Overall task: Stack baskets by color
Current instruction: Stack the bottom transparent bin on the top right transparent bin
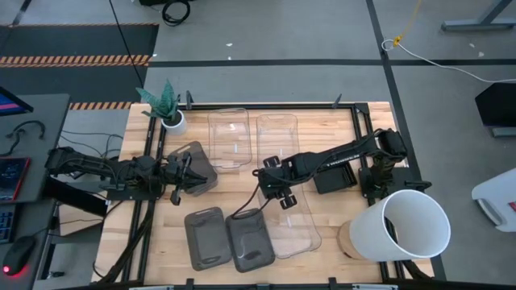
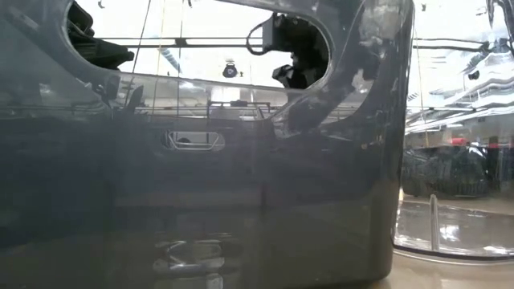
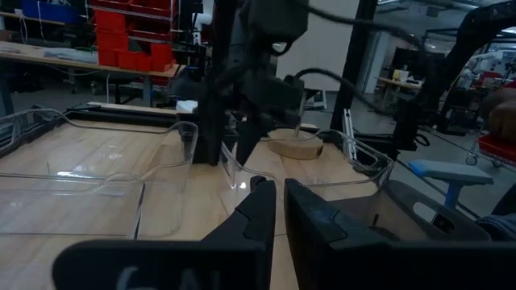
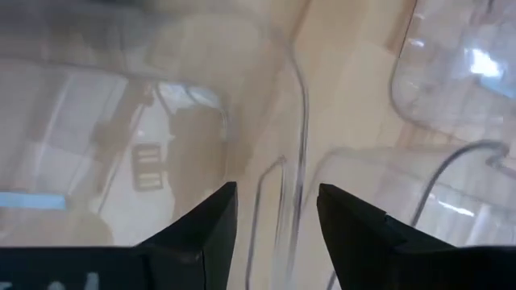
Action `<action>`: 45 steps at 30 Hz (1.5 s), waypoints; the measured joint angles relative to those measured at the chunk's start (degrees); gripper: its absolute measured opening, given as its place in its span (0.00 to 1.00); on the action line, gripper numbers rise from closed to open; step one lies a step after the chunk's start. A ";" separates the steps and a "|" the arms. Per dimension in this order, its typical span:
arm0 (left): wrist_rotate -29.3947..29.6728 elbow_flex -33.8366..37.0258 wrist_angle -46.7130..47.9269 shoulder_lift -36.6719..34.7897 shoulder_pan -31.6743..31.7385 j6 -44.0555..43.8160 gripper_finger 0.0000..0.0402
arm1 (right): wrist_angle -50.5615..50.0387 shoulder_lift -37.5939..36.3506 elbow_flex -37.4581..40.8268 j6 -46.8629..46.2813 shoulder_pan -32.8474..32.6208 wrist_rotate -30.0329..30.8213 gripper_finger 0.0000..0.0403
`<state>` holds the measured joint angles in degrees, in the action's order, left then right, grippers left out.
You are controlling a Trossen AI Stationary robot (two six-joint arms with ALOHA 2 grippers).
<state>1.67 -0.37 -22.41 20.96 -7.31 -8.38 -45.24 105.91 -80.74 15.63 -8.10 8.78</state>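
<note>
Clear plastic is the matter in hand. High view: right gripper [image 1: 280, 196] hangs over the rim of a clear basket [image 1: 294, 229] lying just beside two grey baskets [image 1: 230, 239] at the near edge of the wooden tabletop [image 1: 355, 133]. Two more clear baskets [image 1: 251, 137] sit side by side at the far side. Left gripper [image 1: 179, 179] is at a third grey basket [image 1: 197, 165], between the far clear pair and the near grey pair.

Low view: almost all blocked by a grey basket wall [image 2: 241, 193] close to the lens; both grippers show only in part, through its handle opening.

Left wrist view: fingers [image 3: 258, 211] nearly together, a grey rim [image 3: 403, 211] just beside them; whether they pinch it, cannot tell.

Right wrist view: fingers [image 4: 216, 211] parted, a clear wall edge [image 4: 300, 121] standing up between them, not yet gripped.

Judgement: clear-basket pickup step. Next move calls for closing squarely on that thin wall, then lifting level toward the far clear pair.
</note>
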 joint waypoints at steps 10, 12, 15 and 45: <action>-0.02 -0.01 0.00 0.01 0.00 0.00 0.06 | -4.67 0.00 0.49 -1.36 -0.17 -0.93 0.29; -0.02 -0.01 0.00 -0.01 0.02 0.00 0.07 | -5.11 0.00 0.49 -1.84 -0.15 -0.89 0.23; 0.00 -0.01 0.00 -0.01 0.02 0.00 0.08 | -5.28 0.00 0.49 -1.95 -0.15 -0.90 0.13; 0.00 -0.01 0.02 0.01 0.00 0.00 0.07 | -8.67 -10.45 0.52 -8.50 0.13 -0.82 0.01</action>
<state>1.67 -0.38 -22.39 20.97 -7.31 -8.38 -53.90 95.46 -80.23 7.13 -7.97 7.97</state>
